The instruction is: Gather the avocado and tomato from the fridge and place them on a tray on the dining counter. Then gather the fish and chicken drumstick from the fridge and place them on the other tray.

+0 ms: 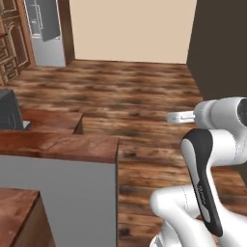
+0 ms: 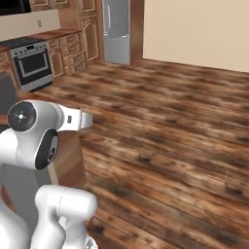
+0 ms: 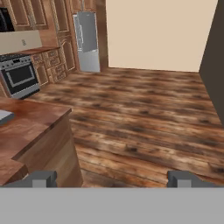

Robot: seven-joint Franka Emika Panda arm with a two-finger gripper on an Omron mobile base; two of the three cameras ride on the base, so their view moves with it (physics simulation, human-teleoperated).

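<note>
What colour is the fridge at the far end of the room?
Plain light grey; the fridge shows best in the hand view.

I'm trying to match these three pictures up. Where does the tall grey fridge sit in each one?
Left base view: fridge at the top left, past the wood floor.
Right base view: fridge at the top, left of centre.
Hand view: fridge at the top, left of centre.
Shared landmark: the beige wall right beside the fridge.
</note>
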